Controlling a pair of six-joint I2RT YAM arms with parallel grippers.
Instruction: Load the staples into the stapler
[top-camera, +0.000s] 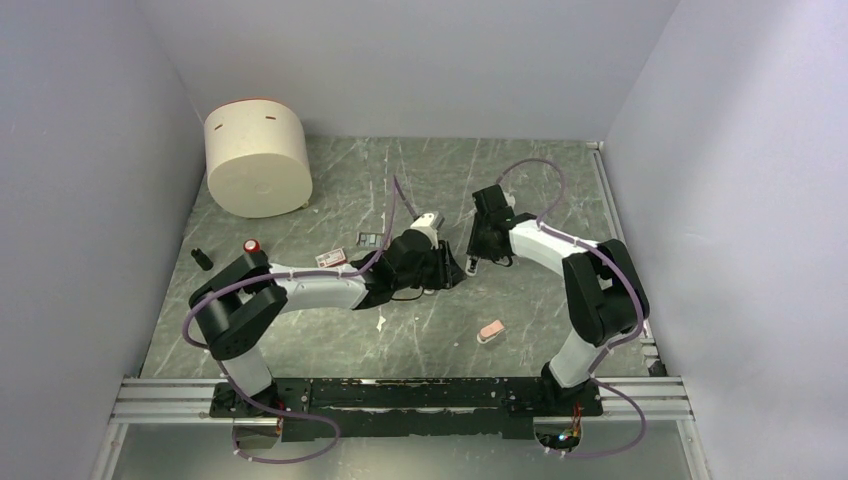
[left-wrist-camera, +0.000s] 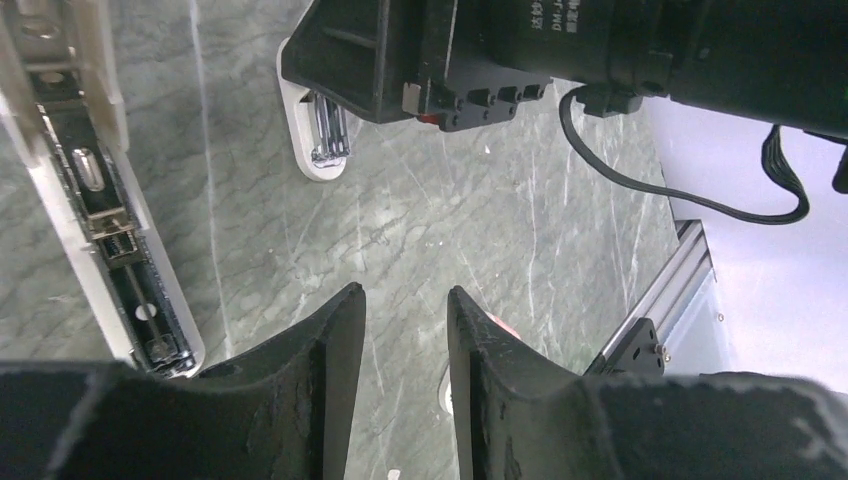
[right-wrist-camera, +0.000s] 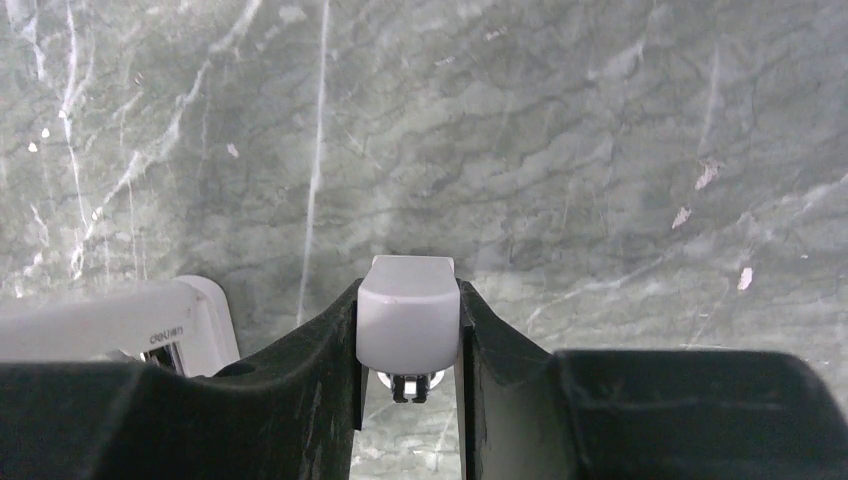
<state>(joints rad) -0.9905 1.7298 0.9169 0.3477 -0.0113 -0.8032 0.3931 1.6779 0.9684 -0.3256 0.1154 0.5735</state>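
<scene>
Top view: left gripper (top-camera: 450, 272) and right gripper (top-camera: 474, 262) meet tip to tip at mid-table (top-camera: 560, 200). The staples (top-camera: 368, 239), a dark flat block, and their red-and-white box (top-camera: 331, 258) lie to the left of the left gripper, on the far side of its forearm and just beside it. The left arm is the nearer one, and its own forearm and purple cable crowd that approach. Also present are a large white roll (top-camera: 258, 160), a pink piece (top-camera: 490, 331) and a red-capped item (top-camera: 252, 245). Left wrist view: the fingers are apart with nothing between them. The stapler (left-wrist-camera: 100, 230) lies open beside the left finger, its rail exposed and its long axis running upper left to lower centre. A short white piece (left-wrist-camera: 318, 140) sits under the right gripper. Right wrist view: the fingers are clamped on that white piece. Whether it joins the stapler cannot be told.
</scene>
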